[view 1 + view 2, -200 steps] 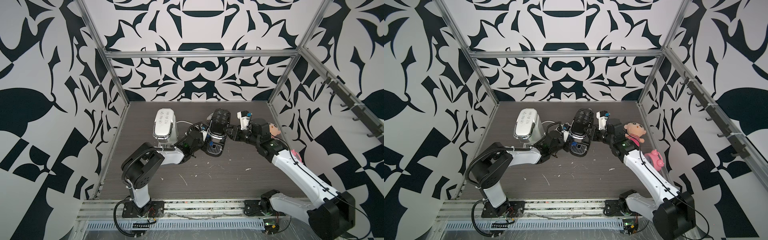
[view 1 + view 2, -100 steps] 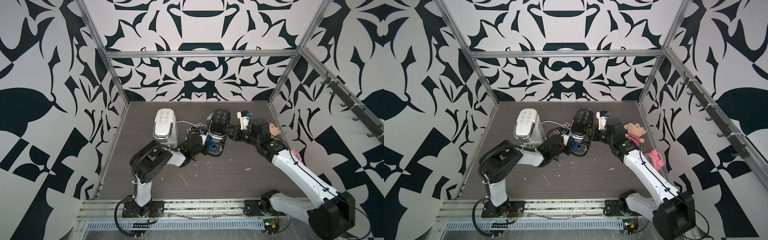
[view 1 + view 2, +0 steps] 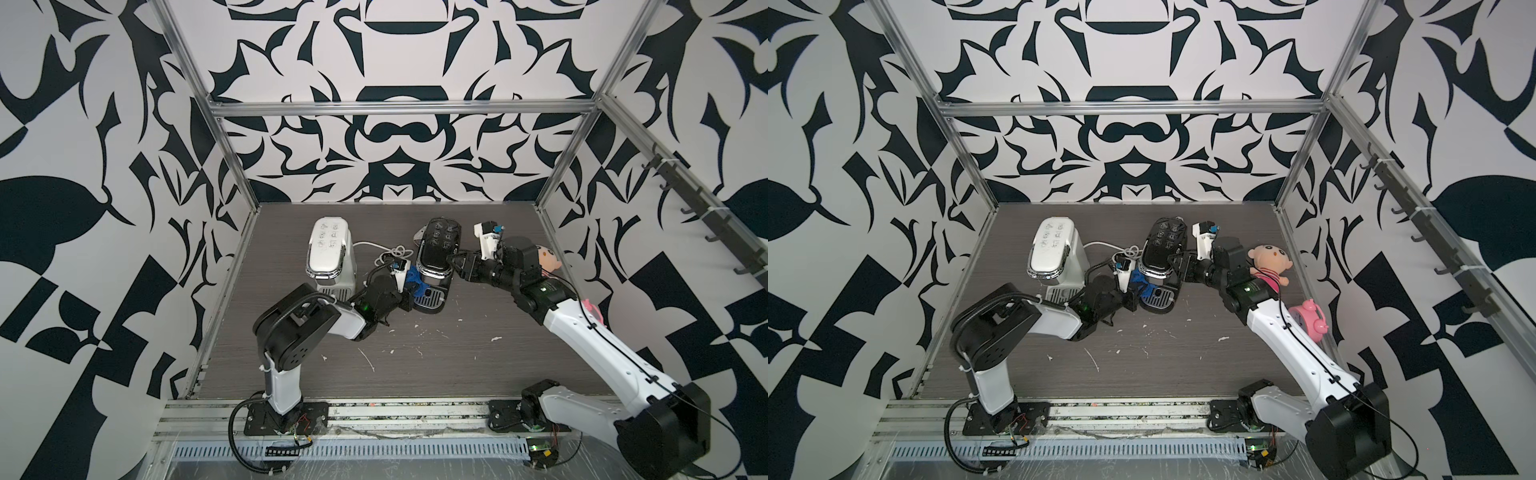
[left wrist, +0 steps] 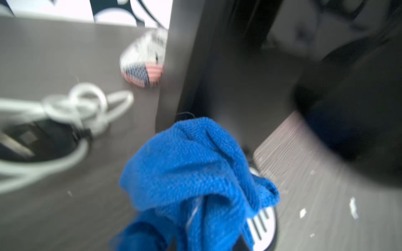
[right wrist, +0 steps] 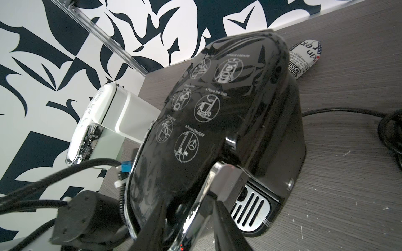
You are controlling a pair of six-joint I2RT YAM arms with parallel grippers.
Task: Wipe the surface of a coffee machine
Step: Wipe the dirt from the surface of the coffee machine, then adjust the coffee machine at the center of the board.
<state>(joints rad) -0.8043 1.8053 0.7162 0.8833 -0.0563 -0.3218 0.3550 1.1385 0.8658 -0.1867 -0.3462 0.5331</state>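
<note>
We're mid-wipe. The left gripper point(image 3: 409, 287) is pinched tight on the blue cloth point(image 4: 191, 173), which bunches over its fingers and hides them. Straight ahead of that gripper is the black coffee machine point(image 3: 438, 249), and the cloth is pressed low against its side wall, right where the wall meets the base. Just past the cloth sits the slotted drip tray point(image 5: 250, 208).

Opposite, the right gripper point(image 5: 217, 195) meets the same machine from the far side. Its jaws are closed on the chrome piece at the front edge of the glossy lid, so we judge it's bracing the body while the cloth works.

The glossy top panel, with its printed icons, lies above the left gripper and has no cloth on it. The next move likely calls for dragging the cloth up that side wall and over the lid, with steady pressure so the bunch doesn't slip free. The brace should hold, or the light machine may skid.

The white coffee machine point(image 3: 328, 253) stands behind the left gripper's wrist, and the looped white cable point(image 4: 87, 102) lies beside it, a snag risk on any wide sweep.
</note>
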